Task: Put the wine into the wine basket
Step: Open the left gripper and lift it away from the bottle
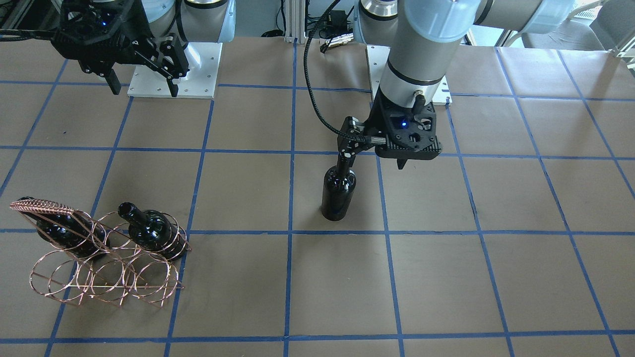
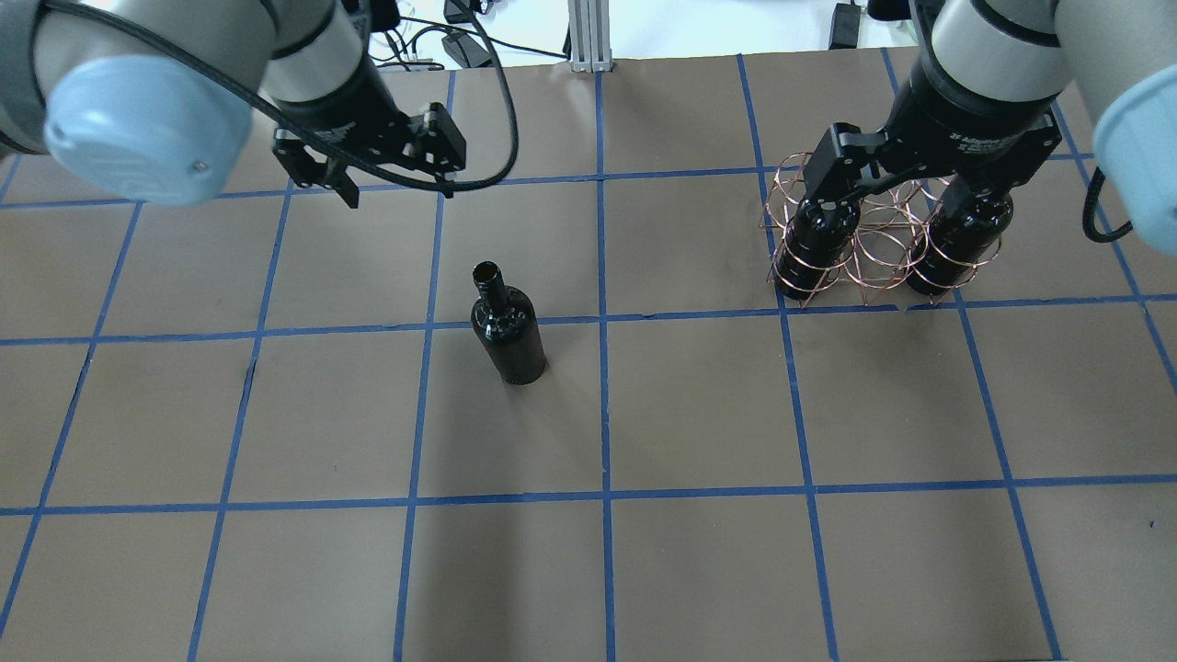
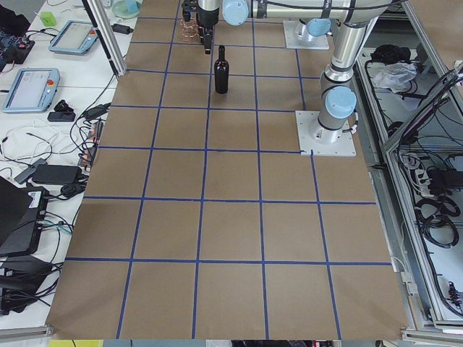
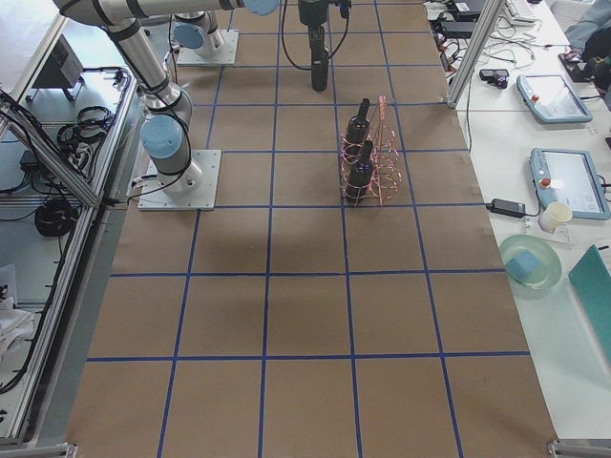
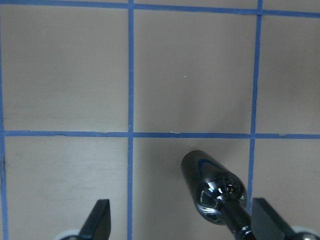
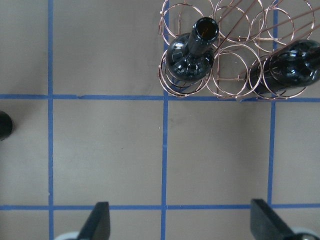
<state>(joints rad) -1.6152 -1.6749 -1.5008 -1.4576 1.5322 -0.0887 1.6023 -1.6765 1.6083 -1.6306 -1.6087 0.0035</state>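
Observation:
One wine bottle (image 1: 338, 191) stands upright near the table's middle, apart from the basket; it also shows in the overhead view (image 2: 508, 336) and the left wrist view (image 5: 212, 182). My left gripper (image 1: 375, 154) is open just above it, the bottle's neck close to one finger (image 5: 265, 220), not gripped. The copper wire wine basket (image 1: 109, 277) holds two more bottles (image 1: 151, 230) (image 1: 64, 228) in its upper rings. My right gripper (image 1: 144, 79) is open and empty, raised short of the basket (image 2: 878, 244); its wrist view shows the basket (image 6: 235, 55) ahead.
The table is covered in brown paper with a blue tape grid (image 2: 602, 317). The two arm base plates (image 1: 173, 72) stand at the robot's side. Desks with tablets and cables (image 3: 43, 87) lie beyond the table's edge.

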